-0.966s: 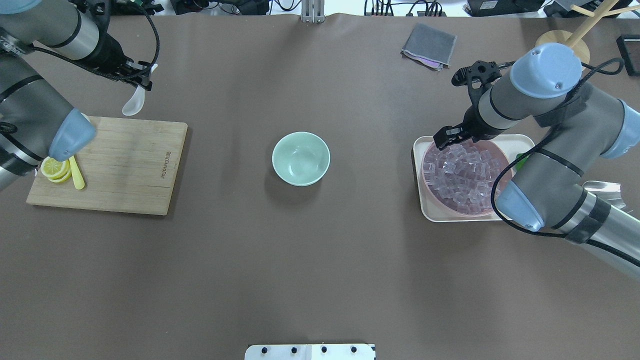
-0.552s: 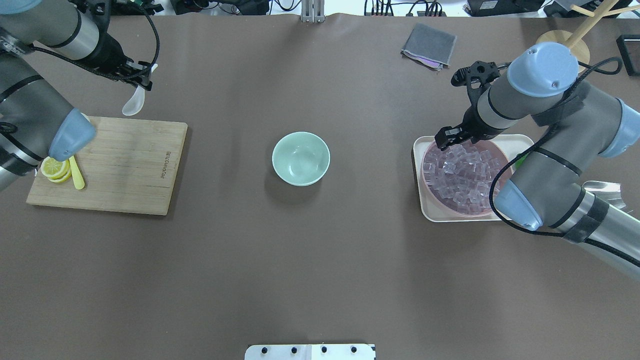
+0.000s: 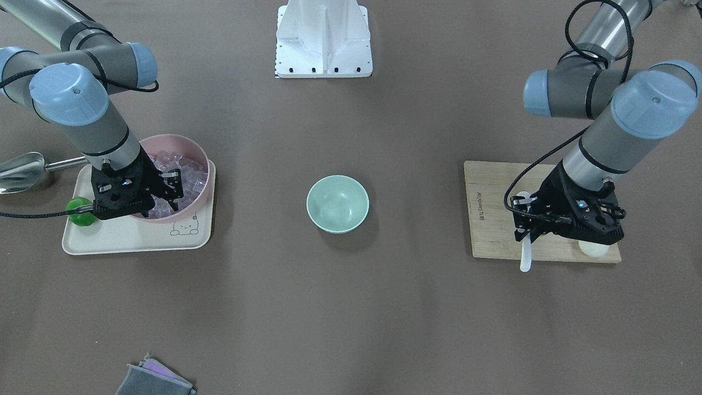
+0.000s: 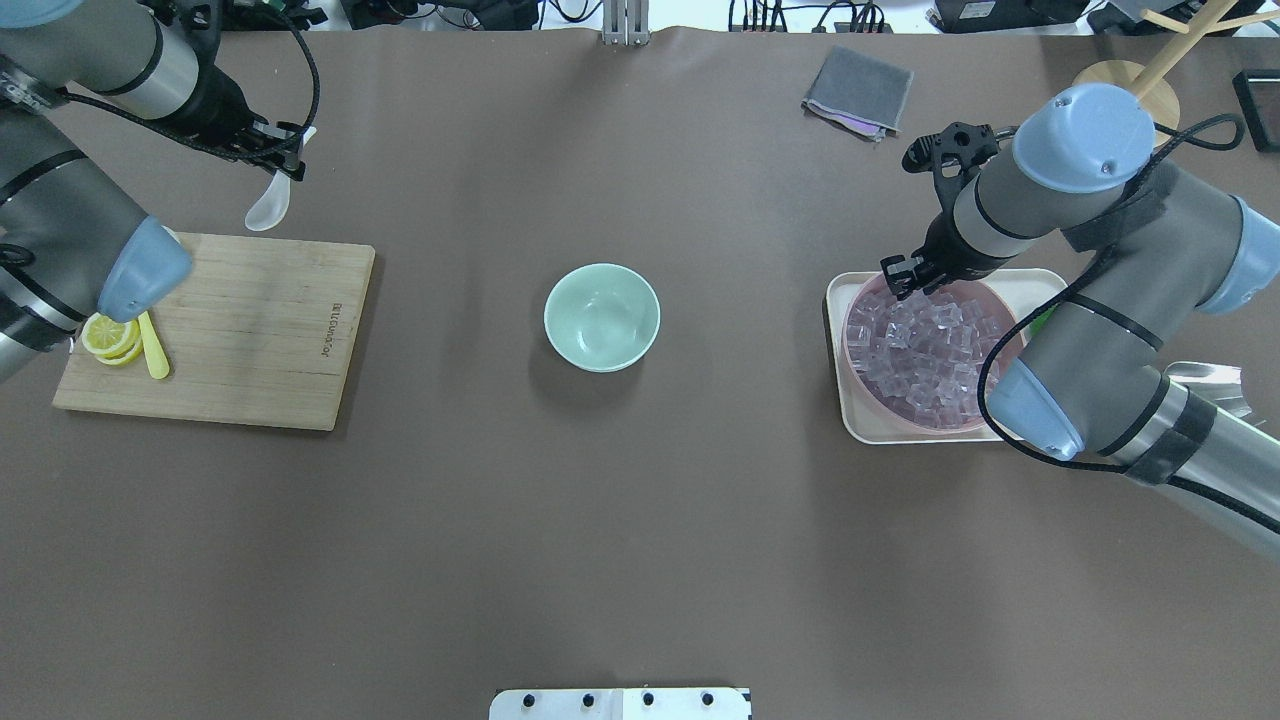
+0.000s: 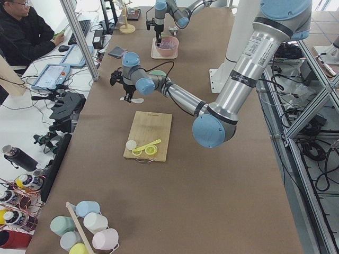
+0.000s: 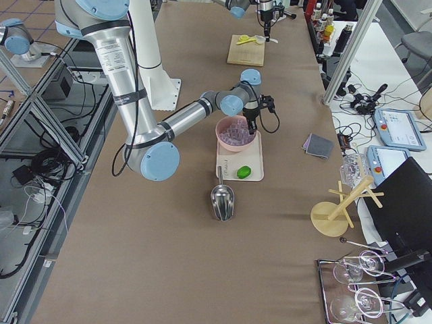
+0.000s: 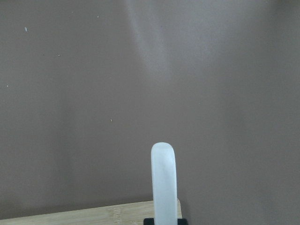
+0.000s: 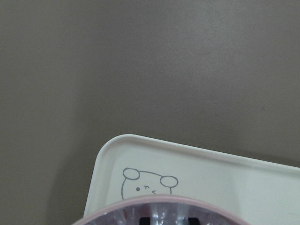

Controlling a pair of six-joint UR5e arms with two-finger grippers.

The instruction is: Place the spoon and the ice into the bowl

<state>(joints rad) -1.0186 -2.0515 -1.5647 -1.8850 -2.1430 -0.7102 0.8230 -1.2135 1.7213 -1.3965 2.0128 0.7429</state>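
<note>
1. The left gripper [image 4: 283, 160] is clamped on the handle of the spoon [image 4: 268, 205]. The scoop juts out to one side of its fingers, with the long axis near level.
2. The right gripper [image 4: 908, 278] holds its jaws apart, tips down among the ice [image 4: 930, 350] in the pink bowl [image 4: 848, 345]. No cube looks pinched yet.
3. The bowl [image 4: 602, 317] sits between the two hands, well apart from both. It lies to the right of the spoon hand and to the left of the ice hand, which seems slightly nearer.

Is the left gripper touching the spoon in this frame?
Touching. The front-facing view shows the left gripper shut on the spoon, which is held between its fingers; the left wrist view agrees.
</note>
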